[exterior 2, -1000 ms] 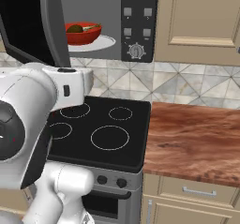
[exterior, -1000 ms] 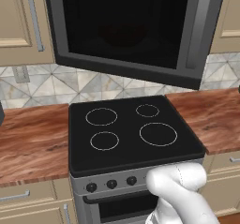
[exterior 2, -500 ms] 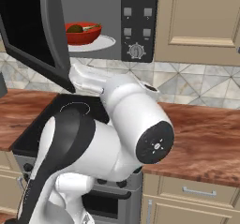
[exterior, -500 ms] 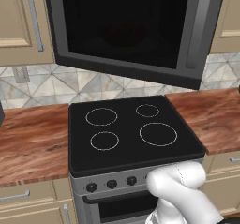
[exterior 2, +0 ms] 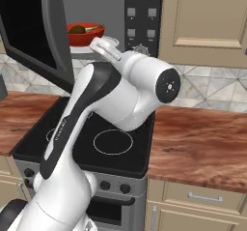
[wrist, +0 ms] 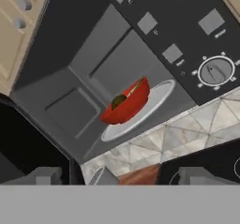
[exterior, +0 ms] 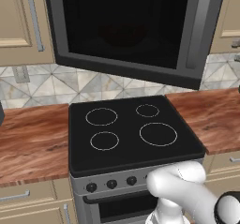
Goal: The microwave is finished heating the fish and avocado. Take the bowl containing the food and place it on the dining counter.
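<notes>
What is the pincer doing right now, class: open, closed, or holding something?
Pincer: open, holding nothing; its fingertips stand wide apart, short of the red bowl on the microwave turntable.

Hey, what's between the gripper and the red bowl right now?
Nothing: in the hand view, open air separates the open gripper from the bowl, which sits on the turntable in the microwave.

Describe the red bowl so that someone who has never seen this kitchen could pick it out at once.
Above the black stove hangs the large dark microwave, its glass door swung open. Inside, on the white round turntable, sits the wide, shallow, glossy red bowl holding a dark green avocado and a slender fish. It is the one bright red thing among grey and black.
</notes>
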You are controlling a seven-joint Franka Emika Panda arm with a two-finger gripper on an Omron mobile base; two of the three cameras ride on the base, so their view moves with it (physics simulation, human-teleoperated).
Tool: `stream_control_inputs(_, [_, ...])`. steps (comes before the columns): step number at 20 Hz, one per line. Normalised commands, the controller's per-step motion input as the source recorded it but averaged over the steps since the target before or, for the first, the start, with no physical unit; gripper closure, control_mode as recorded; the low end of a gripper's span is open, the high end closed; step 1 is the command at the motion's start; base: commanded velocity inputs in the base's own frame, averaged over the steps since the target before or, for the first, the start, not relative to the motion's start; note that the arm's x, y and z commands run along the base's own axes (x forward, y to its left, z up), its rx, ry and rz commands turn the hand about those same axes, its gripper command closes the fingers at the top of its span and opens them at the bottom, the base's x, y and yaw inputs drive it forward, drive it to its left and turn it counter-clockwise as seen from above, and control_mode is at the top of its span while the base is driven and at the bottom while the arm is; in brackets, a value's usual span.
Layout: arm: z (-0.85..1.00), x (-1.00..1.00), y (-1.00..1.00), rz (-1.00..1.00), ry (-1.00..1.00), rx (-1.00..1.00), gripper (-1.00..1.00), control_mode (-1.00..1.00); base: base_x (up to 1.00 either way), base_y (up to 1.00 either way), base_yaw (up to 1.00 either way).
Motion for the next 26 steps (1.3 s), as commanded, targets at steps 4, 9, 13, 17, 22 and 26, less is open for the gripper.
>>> stream_control_inputs(4, [0.03, 0.93, 0.51, 0.04, 0.24, 0.00, -1.00, -1.00, 0.00, 0.00, 0.00])
stream_control_inputs(9, [0.00, 0.57, 0.40, 0.09, 0.18, 0.00, -1.00, -1.00, 0.00, 0.00, 0.00])
stream_control_inputs(13, [0.02, -0.05, 0.82, 0.16, 0.07, 0.00, -1.00, -1.00, 0.00, 0.00, 0.00])
stream_control_inputs(17, [0.07, -0.47, 0.99, 0.28, 0.01, 0.00, -1.00, -1.00, 0.00, 0.00, 0.00])
stream_control_inputs(22, [0.10, -0.82, 1.00, 0.39, 0.00, 0.00, -1.00, -1.00, 0.00, 0.00, 0.00])
stream_control_inputs(26, [0.02, -0.95, 1.00, 0.36, -0.01, 0.00, -1.00, -1.00, 0.00, 0.00, 0.00])
